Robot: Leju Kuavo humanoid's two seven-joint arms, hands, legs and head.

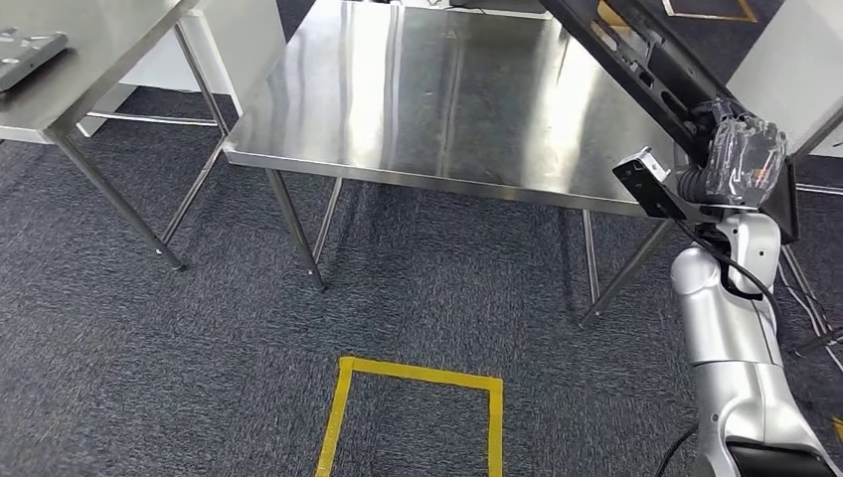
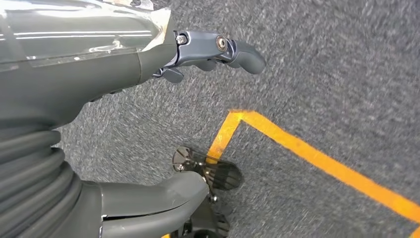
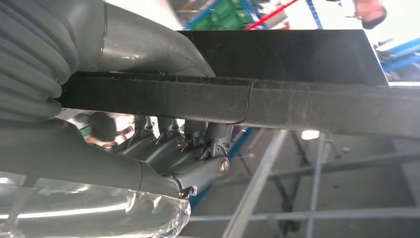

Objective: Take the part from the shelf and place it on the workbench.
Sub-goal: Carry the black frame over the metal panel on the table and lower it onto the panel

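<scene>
Head view first: right hand is raised at the right side, its fingers wrapped around a long dark part that runs diagonally up and away over the far right corner of the steel tabletop. The part is carried above the surface, not resting on it, and I judge it is held high and slanted so its long end clears the table edge before being lowered. A second table stands to the left with a flat grey piece on it. On the carpet nearer the robot lies a yellow taped square, probably a standing mark.

Left wrist view: left hand hangs over the carpet, fingers apart and holding nothing, close above a corner of the yellow tape. It seems kept down and out of the way while the other arm does the carrying.

Right wrist view: the fingers curl up under the dark bar of the part, with the thumb on its other side, a firm clasp. Table legs show beyond, blurred.
</scene>
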